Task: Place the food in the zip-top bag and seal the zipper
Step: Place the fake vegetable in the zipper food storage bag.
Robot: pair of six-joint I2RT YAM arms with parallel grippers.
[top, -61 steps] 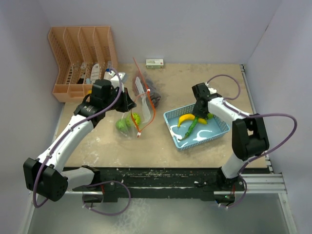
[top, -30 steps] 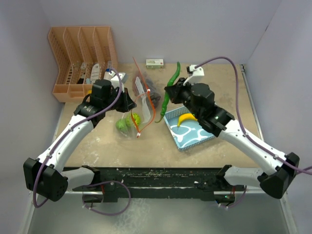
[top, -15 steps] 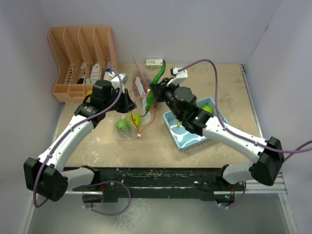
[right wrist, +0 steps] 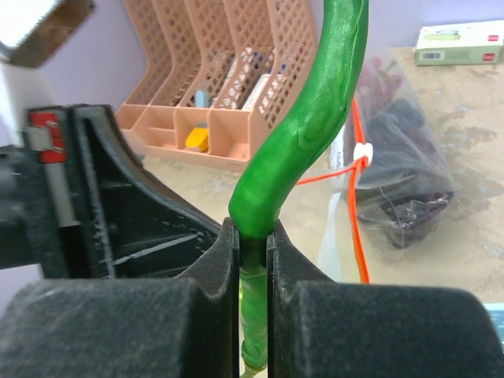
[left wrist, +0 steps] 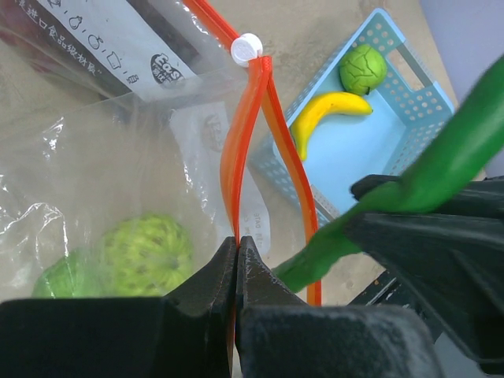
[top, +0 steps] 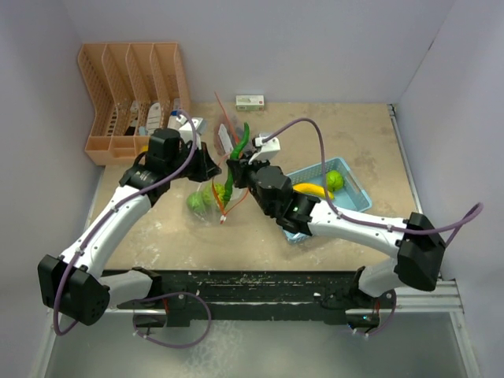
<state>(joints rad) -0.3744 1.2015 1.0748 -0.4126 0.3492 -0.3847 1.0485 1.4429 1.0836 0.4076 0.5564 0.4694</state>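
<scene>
Here, the pepper [right wrist: 315,118] stands nearly upright over the mouth of the bag [left wrist: 94,157]. It is clamped near its middle between the closed jaws of the right pincer [right wrist: 253,236], and its upper part rises above that pincer. The bag lies left of centre on the table [top: 370,134], with the two strips of its zipper [left wrist: 236,157] parted. The left pincer [left wrist: 236,248] is closed on one zipper strip, and the pepper passes just right of it. Two round green fruits [left wrist: 146,252] rest inside the bag, with dark grapes [right wrist: 398,169] at its far end. To the right, the basket [top: 358,193] holds a banana [top: 313,190] and a single green fruit [top: 335,180]. A rack [top: 130,79] stands at the far left.
</scene>
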